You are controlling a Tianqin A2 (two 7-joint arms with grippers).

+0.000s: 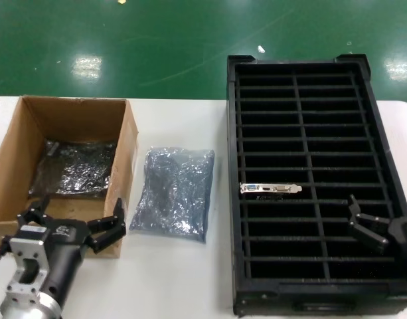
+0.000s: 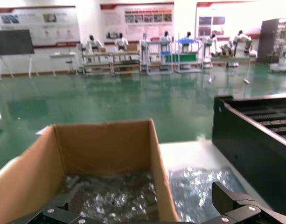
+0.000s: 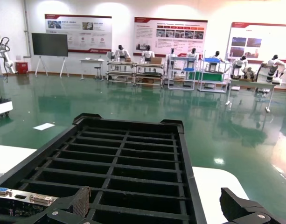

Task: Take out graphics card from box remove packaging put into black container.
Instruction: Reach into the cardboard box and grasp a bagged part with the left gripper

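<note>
My left gripper [image 1: 74,226] hangs wide open at the box [image 1: 30,126] front wall. One bagged graphics card [image 1: 74,166] is inside. I might bump the wall or pinch only bag.

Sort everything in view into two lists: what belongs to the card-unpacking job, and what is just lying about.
Job:
- brown cardboard box, a bagged item inside
- crinkly silver antistatic bag on the table, beside the box
- slim graphics card with silver bracket, slotted in the tray
- black slotted plastic tray
- left gripper, open, at the box's near edge
- right gripper, open, over the tray

Lying about:
- white scrap on the green floor
</note>
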